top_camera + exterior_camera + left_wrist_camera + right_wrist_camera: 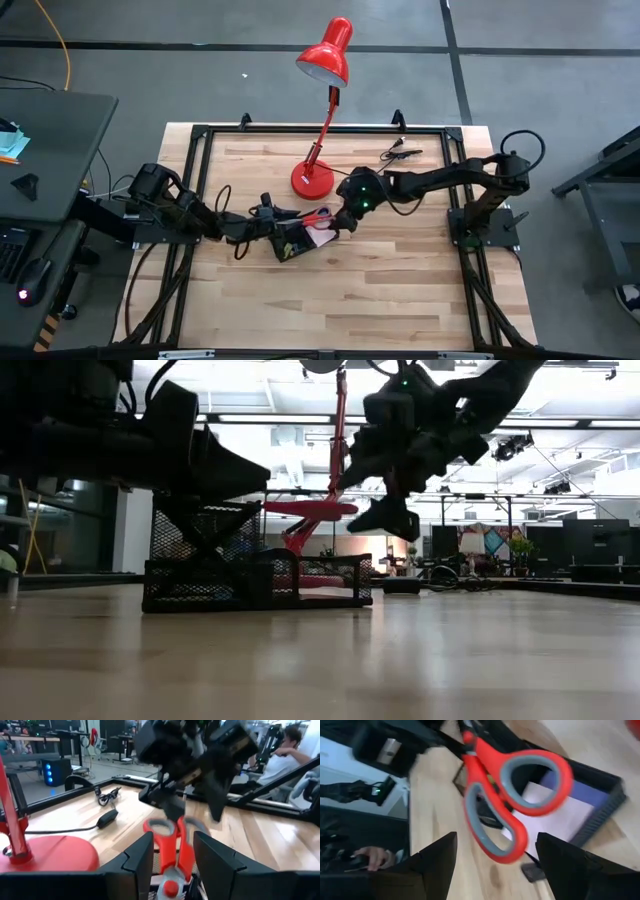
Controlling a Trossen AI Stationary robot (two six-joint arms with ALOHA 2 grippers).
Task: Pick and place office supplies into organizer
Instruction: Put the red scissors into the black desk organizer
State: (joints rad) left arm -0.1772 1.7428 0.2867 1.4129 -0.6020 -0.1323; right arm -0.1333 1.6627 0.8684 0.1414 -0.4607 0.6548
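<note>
Light wood-plank table with black frame fills centre of high view. Directly on it: red lamp base upper centre; black mesh organizer centre-left; black cable with clips upper right of centre.

Scissors: red handles, grey lining inside loops, red pivot screw seen in left wrist view. Organizer: black mesh. Sticky pads inside organizer: pale pink beside purple. Desk lamp: glossy red shade, stem, round base. Table: light wood planks, visible grain, black frame around edge. Both grippers, left and right: black fingers; green light glowing on right arm's wrist. Cable on table: black. Floor around table: grey with dark lines.
</note>
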